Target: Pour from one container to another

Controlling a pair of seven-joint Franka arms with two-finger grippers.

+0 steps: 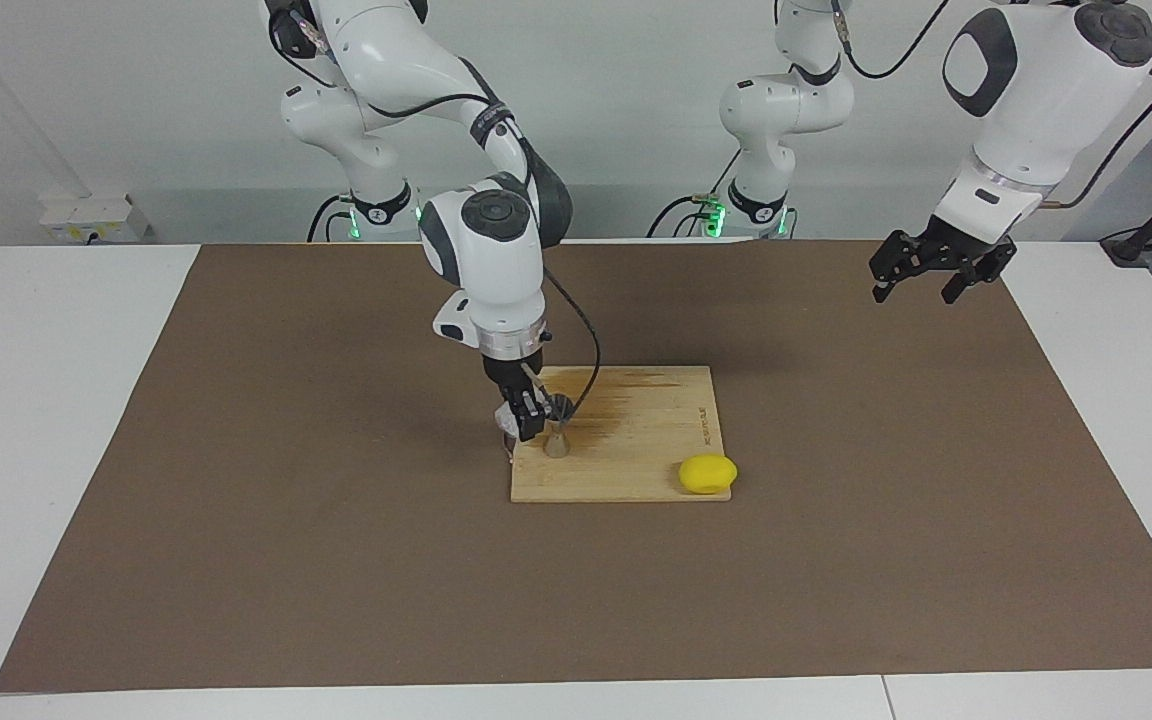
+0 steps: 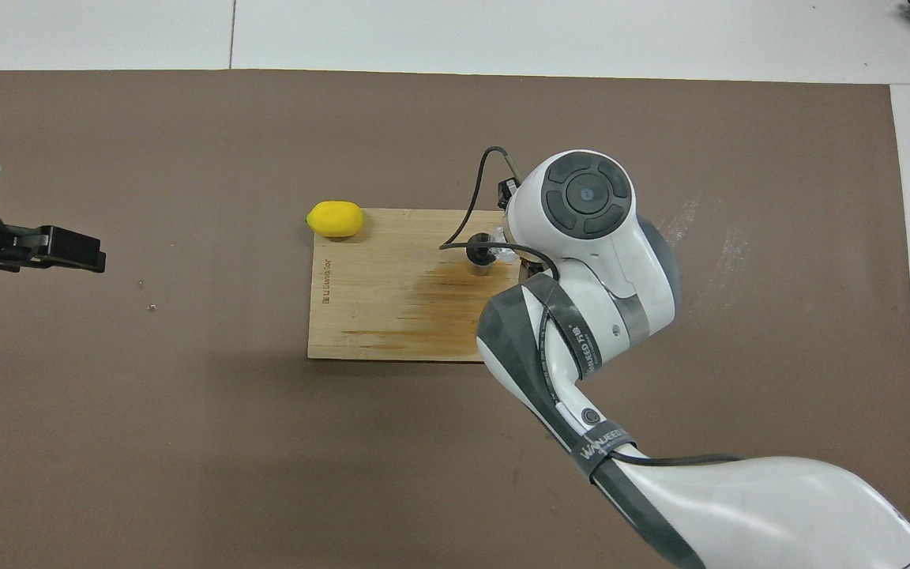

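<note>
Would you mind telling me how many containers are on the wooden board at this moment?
2. The clear cup is in the right gripper at the board edge toward the right arm's end; the metal jigger stands beside it. The arm may hide others.

Two robot arms counted, each with one gripper: right gripper (image 1: 528,425), left gripper (image 1: 936,268). One wooden cutting board (image 1: 636,440) counted near mat's middle. One clear cup (image 1: 509,420) seen at board's edge toward right arm's end. One metal jigger (image 1: 557,440) counted on board. One yellow lemon (image 1: 707,473) counted at board's corner. One brown mat (image 1: 336,560) laid over table.
</note>
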